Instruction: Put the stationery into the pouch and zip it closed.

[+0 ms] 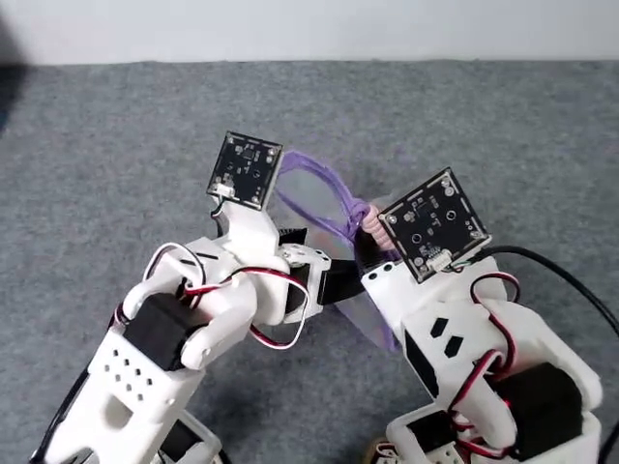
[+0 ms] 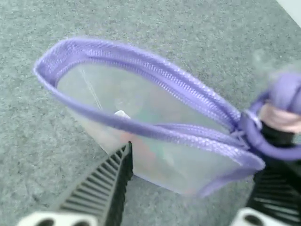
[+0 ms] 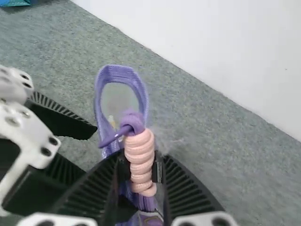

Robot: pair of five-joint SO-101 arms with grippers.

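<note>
The right gripper (image 3: 136, 172) has its ribbed black jaws clamped tight on a pink coiled cord pull (image 3: 138, 146), which is looped to a translucent plastic pouch with woven purple zip edging (image 2: 160, 106). The pouch's mouth gapes. The left gripper (image 2: 195, 165) is spread wide astride the pouch's lower body, one ribbed finger (image 2: 115, 183) touching its wall. Below is grey felt-like matting (image 1: 484, 126), and beyond it a white wall (image 3: 225, 47).

White arms (image 1: 135, 387), black servos (image 1: 160, 329), red-black-white cables (image 1: 280, 309), ribbed black gripper fingers (image 3: 89, 193) (square camera boards (image 1: 245, 170)).
</note>
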